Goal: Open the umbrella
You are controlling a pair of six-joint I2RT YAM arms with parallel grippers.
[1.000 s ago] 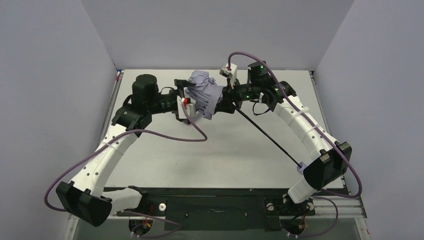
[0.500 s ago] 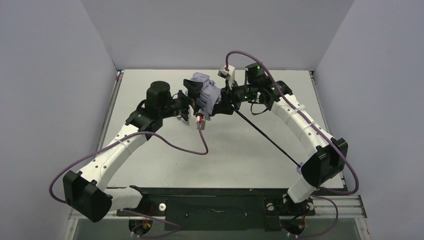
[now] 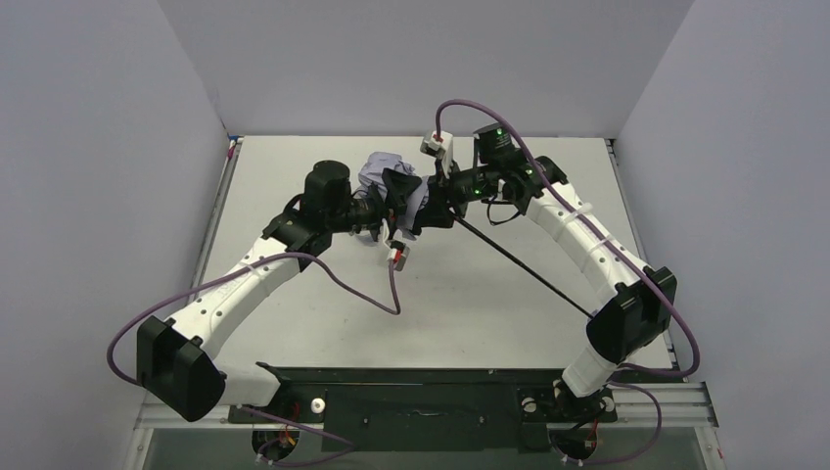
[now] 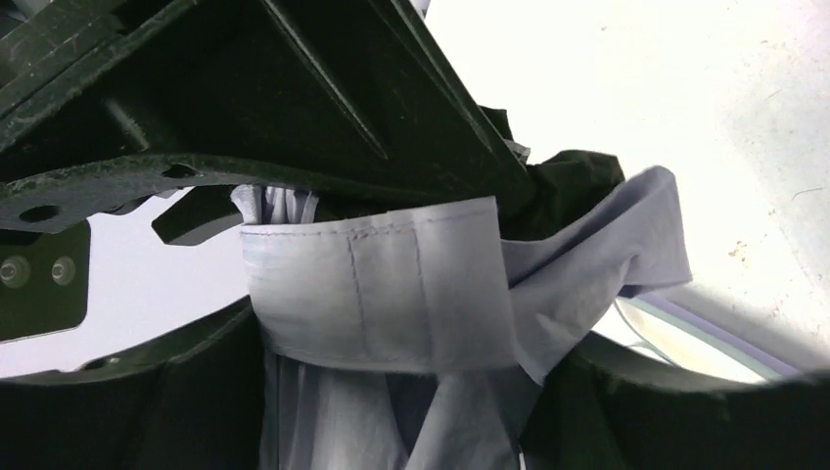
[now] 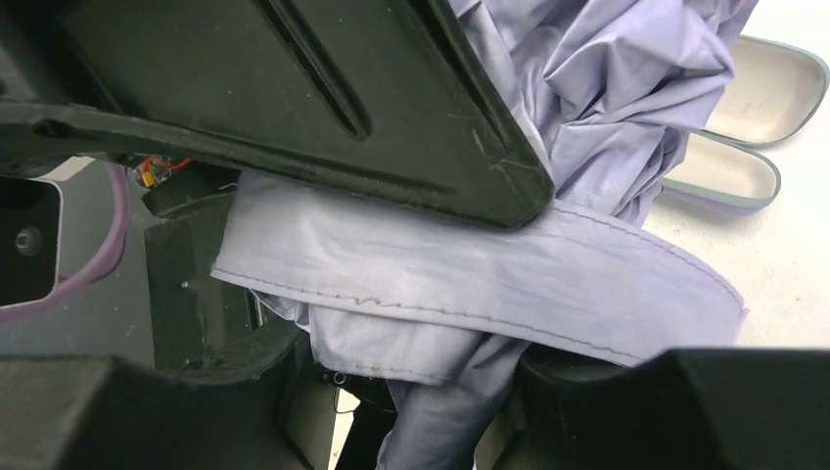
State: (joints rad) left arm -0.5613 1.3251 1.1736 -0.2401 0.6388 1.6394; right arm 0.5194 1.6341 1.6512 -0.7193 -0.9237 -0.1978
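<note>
Your left gripper is further in now, around the pale-lavender folding umbrella, grip unclear; right gripper clamps it. Likely light, floppy: hold thin black shaft

No readable lettering, label, brand, number or sign anywhere, not even on the umbrella.

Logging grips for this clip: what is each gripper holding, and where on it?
Right gripper clamps the umbrella by its bunched canopy. Left gripper brackets the same fabric; a firm hold cannot be told.
</note>
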